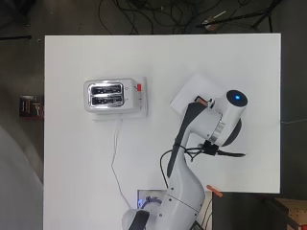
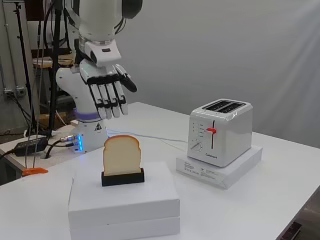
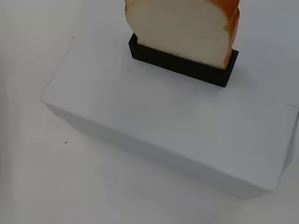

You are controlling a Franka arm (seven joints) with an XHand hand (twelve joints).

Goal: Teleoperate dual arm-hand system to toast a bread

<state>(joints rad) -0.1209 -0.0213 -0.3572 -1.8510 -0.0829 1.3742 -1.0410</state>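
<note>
Side view: the robot hand hangs above the bread slice, fingers straight, holding nothing. The slice stands upright in a black holder, apparently unfixed, on stacked white boxes, well apart from the toaster. An off-centre descent could topple it.

overhead looks straight down; side and close wrist views share the bread.
</note>
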